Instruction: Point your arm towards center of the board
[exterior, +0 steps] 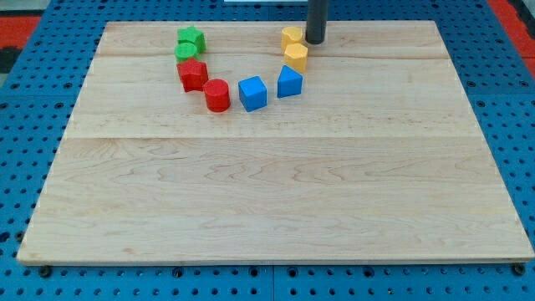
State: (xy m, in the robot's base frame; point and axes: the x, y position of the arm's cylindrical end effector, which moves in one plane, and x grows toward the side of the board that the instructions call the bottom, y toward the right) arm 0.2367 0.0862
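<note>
My tip [314, 41] rests on the wooden board [276, 192] near the view's top, just right of a yellow block [292, 37]. A second yellow block, hexagonal [296, 57], sits just below the first. Below it lies a blue block with a pointed top [289, 81], then a blue cube [252, 93] to its left. A red cylinder [217, 95] and a red star-like block [193, 74] continue the arc to the left. A green star block [191, 38] and a second green block [185, 53] end it at the upper left.
The board lies on a blue perforated table [510, 100] that surrounds it on all sides. Red surfaces show at the view's top corners [21, 21].
</note>
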